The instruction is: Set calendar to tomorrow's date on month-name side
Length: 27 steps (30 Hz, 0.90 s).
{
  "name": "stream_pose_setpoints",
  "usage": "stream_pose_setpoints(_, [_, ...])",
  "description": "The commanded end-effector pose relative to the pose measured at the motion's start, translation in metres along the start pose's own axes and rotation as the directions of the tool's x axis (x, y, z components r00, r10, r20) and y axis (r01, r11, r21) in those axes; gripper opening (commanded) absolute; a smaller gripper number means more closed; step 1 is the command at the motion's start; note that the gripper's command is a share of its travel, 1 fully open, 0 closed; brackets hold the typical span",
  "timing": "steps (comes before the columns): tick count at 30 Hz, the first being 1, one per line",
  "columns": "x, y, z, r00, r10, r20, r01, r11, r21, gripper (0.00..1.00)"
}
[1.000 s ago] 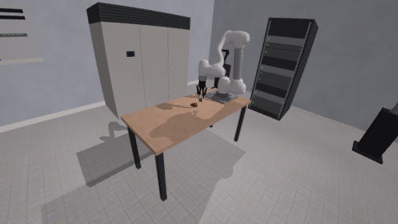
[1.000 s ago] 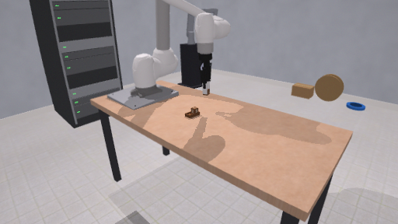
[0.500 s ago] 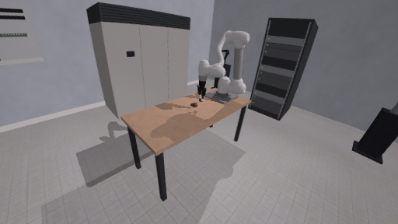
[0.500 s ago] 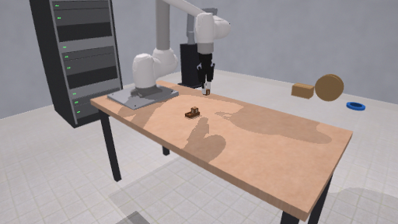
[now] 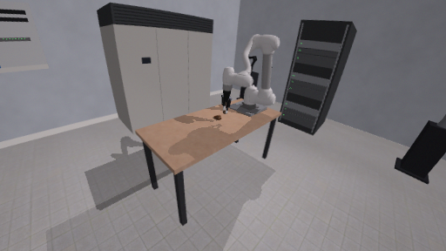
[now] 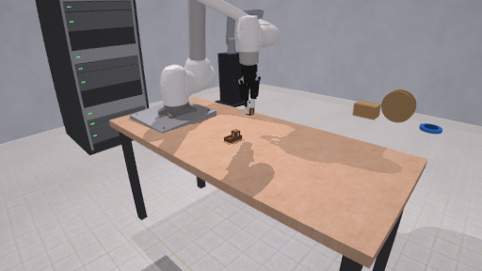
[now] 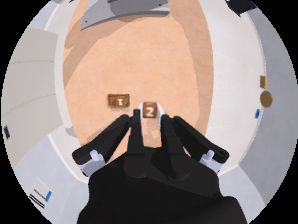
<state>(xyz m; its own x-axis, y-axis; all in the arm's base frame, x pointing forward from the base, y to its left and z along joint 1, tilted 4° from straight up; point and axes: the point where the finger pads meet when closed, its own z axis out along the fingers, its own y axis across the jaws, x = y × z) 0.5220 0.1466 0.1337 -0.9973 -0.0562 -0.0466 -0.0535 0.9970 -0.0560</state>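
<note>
My gripper (image 6: 249, 109) is shut on a small brown digit cube (image 7: 149, 111) whose visible face shows a white 2. It holds the cube just above the table's far side, near the arm's base; I cannot tell whether the cube touches the table. The gripper also shows in the top view (image 5: 225, 109). The brown calendar tray (image 6: 231, 137) lies flat on the table, apart from the gripper, with one cube in it. In the wrist view the tray (image 7: 119, 100) shows a white 1 and lies just left of the held cube.
The arm's grey base plate (image 6: 172, 117) sits on the table's far left corner. A dark server rack (image 6: 91, 66) stands beside the table. A cardboard box (image 6: 366, 109), a round disc (image 6: 398, 105) and a blue ring (image 6: 431, 128) lie on the floor behind.
</note>
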Motion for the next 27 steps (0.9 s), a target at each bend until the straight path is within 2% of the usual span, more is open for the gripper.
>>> stream_pose_setpoints(1, [0.0,0.0,0.0,1.0,0.0,0.0,0.0,1.0,0.0,0.17])
stream_pose_setpoints(9, [0.0,0.0,0.011,1.0,0.0,0.0,0.0,1.0,0.0,0.17])
stream_pose_setpoints(19, [0.0,0.0,0.056,1.0,0.0,0.0,0.0,1.0,0.0,0.17])
stream_pose_setpoints(21, [0.0,0.0,0.056,1.0,0.0,0.0,0.0,1.0,0.0,0.17])
stream_pose_setpoints(27, [0.0,0.0,0.081,1.0,0.0,0.0,0.0,1.0,0.0,0.17])
